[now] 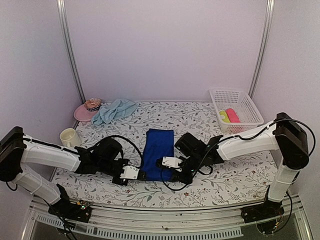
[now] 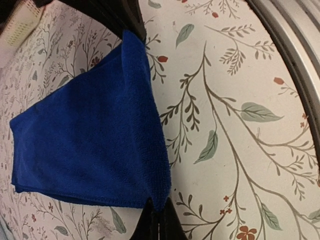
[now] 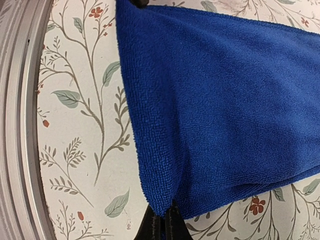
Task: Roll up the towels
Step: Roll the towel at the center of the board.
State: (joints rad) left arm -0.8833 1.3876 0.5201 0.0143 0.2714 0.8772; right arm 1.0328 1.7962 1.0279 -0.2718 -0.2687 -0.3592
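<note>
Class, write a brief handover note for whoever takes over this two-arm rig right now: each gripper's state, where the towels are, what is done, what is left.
Left gripper: shut on the near left corner of the royal blue towel.
Right gripper: shut on its near right corner.
That towel: flat folded strip, mid-table.
Aqua towel: crumpled at the far left, beside the pink plate.
Done: near edge gripped; two other towels rolled and in the basket.
Left: roll the blue towel, then spread and roll the aqua one.
</note>
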